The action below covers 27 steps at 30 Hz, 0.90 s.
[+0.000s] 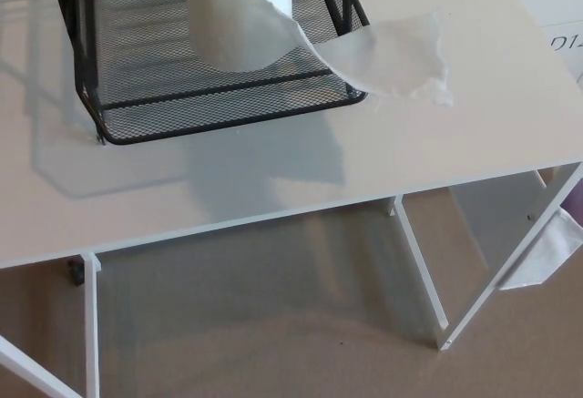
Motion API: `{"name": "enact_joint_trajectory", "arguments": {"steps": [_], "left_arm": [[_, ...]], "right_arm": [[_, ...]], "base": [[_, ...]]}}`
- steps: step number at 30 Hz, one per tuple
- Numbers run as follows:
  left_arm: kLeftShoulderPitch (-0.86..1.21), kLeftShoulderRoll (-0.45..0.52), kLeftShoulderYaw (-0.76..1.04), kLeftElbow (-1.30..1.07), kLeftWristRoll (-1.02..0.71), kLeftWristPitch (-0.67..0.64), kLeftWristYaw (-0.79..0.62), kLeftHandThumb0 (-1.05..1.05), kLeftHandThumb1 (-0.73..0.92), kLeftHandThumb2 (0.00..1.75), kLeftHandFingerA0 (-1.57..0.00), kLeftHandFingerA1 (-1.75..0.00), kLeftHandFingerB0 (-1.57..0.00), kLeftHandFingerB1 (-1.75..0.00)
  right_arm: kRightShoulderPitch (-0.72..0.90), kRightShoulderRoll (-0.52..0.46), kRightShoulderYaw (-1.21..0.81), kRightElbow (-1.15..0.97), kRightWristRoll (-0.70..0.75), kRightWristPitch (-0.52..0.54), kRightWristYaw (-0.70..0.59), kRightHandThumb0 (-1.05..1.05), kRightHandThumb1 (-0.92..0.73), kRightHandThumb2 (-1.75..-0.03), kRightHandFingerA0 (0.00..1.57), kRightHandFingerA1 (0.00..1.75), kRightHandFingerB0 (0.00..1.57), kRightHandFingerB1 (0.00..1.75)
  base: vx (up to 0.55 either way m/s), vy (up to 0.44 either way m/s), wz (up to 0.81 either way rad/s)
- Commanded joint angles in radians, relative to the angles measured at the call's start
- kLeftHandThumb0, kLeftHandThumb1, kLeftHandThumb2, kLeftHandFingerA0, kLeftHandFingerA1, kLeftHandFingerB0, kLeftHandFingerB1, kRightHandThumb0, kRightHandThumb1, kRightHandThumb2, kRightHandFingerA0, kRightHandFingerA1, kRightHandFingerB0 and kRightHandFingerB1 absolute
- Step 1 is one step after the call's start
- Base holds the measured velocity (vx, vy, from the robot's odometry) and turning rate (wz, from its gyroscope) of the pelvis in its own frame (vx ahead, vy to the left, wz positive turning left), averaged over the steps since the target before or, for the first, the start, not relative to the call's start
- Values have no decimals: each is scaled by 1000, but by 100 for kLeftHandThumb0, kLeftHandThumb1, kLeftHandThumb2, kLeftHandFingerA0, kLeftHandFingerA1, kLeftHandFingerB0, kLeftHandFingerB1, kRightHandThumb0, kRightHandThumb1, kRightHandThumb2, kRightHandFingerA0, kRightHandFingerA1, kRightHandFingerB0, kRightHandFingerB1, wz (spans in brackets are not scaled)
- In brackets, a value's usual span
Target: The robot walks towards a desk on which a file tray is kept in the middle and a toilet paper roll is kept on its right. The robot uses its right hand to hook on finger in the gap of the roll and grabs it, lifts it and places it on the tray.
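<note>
Showing placement done: near edge of desk [273, 188] bare; loose sheet [392, 56] trails over tray [228, 107] rim onto desk; further back, roll [239, 11] stands upright in tray. Neither hand visible, grip unknown. Roll prob. best left undisturbed.

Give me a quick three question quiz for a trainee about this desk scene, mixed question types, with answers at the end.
1. True or false: the white toilet paper roll stands upright inside the black wire mesh file tray.
2. Multiple choice: where does the loose white paper tail lie? A) hanging off the desk's front edge B) over the tray's right rim onto the white desk top C) bunched up inside the tray
3. Short answer: which of the robot's hands are visible?

Key
1. True
2. B
3. Neither; no part of the robot shows.
</note>
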Motion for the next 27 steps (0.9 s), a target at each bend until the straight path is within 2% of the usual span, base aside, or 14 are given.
{"name": "enact_joint_trajectory", "arguments": {"steps": [1, 3, 4, 6, 9, 10, 12, 13, 14, 15, 16, 22, 23, 27], "left_arm": [[16, 43, -7, -26, 17, 17, -6, -50, 85, 65, -46, -42, -44, -39], [12, 56, -32, -21, 51, 1, 18, -50, 86, 66, -48, -43, -46, -40], [28, 61, -9, -51, 23, 0, -6, -48, 84, 65, -47, -47, -48, -42], [23, 56, 9, -53, -1, 18, -20, -49, 84, 65, -46, -49, -46, -41], [-11, 44, 29, 15, -20, 6, -13, -50, 84, 65, -46, -42, -42, -39], [-1, 52, 19, -2, -8, -3, -11, -48, 67, 104, -38, -58, -27, -52], [-7, 55, 23, 1, -10, -1, -12, -48, 67, 104, -38, -58, -27, -52], [17, 56, 31, -48, -19, 17, -14, -49, 84, 65, -49, -49, -47, -41], [11, 57, 26, -33, -12, 11, -10, -50, 84, 65, -44, -42, -42, -38], [5, 59, 18, -23, -4, 13, -6, -49, 67, 104, -38, -57, -27, -51], [0, 54, 26, -8, -9, 14, 7, -50, 82, 65, -48, -47, -45, -39], [-17, 50, 39, 15, -27, 20, -16, -49, 83, 65, -48, -42, -43, -39], [-21, 48, 46, 22, -36, 14, -26, -48, 84, 65, -46, -42, -42, -39], [-11, 40, 66, 0, -61, 33, -37, -49, 83, 65, -45, -41, -41, -38]], "right_arm": [[433, -406, -513, -330, 202, 167, 99, -67, -56, -59, 62, 131, 25, 31], [558, -451, -630, -291, 232, 28, 63, -67, -49, -81, 78, 113, 19, 42], [660, -474, -770, -237, 249, 33, 51, -51, -55, -59, 79, 134, 29, 33], [865, -439, -1040, -292, 220, 50, 22, -59, -58, -58, 71, 76, 22, 30], [1173, -356, -1320, -340, 194, -59, -45, -64, -62, -59, 70, 62, 18, 28], [1346, -325, -1413, -197, 286, -191, -129, -63, -61, -59, 64, 59, 17, 27], [1342, -324, -1397, -197, 296, -191, -137, -63, -61, -59, 64, 59, 17, 27], [1508, -332, -1385, -69, 332, -355, -155, -68, -71, -62, 58, 65, 6, 23], [1550, -276, -1404, -100, 332, -343, -203, -78, -56, -87, 65, 71, 7, 36], [1569, -182, -1415, -141, 318, -261, -333, -64, -59, -58, 73, 61, 23, 29], [1590, -141, -1406, -128, 327, -266, -393, -71, -51, -83, 66, 69, 19, 41], [1629, 95, -1395, -45, 435, -241, -614, -54, -58, -58, 76, 91, 29, 31], [1628, 110, -1381, -31, 430, -210, -632, -57, -47, -79, 69, 84, 19, 43], [1604, 180, -1395, -7, 499, -40, -541, -44, -62, -59, 43, 87, 22, 33]], "base": [[0, 0, 0], [0, 0, 0], [0, 0, 0], [0, 0, 0], [0, 0, 0], [0, 0, 0], [0, 0, 0], [0, 0, 0], [0, 0, 0], [0, 0, 0], [0, 0, 0], [0, 0, 0], [0, 0, 0], [0, 0, 0]]}}
